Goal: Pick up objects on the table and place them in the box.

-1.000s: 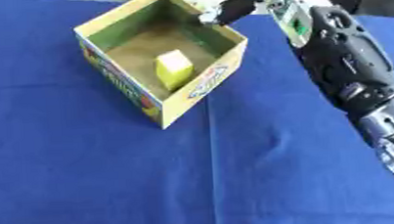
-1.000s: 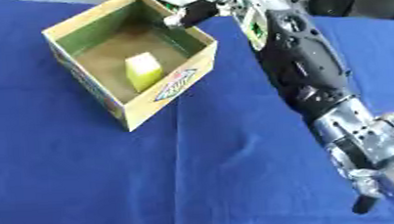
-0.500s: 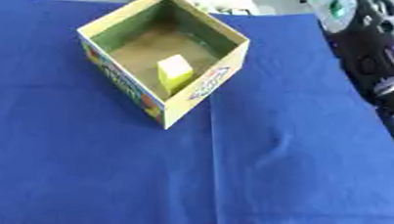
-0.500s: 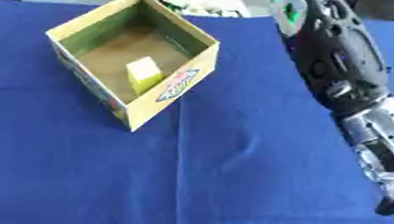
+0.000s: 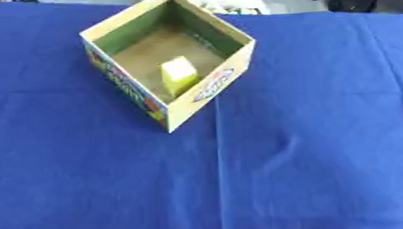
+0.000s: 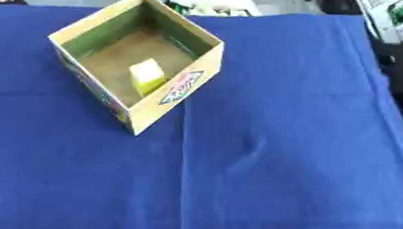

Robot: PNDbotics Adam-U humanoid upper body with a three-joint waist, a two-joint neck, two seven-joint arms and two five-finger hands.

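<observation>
soft, even light, both views slightly blurred

the blue cloth (image 5: 286,156) is evenly lit with no glare, its creases showing only as faint darker lines. the box (image 5: 212,88) has shaded inner walls, and the yellow block (image 5: 178,74) inside is the brightest spot. edges and the box's print are smeared. the far background is washed out and unfocused.

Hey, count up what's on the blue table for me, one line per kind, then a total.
Cardboard box: 1
Yellow block inside the box: 1
Total: 2
Part of a robot hand shows at the top right of the right view.
</observation>
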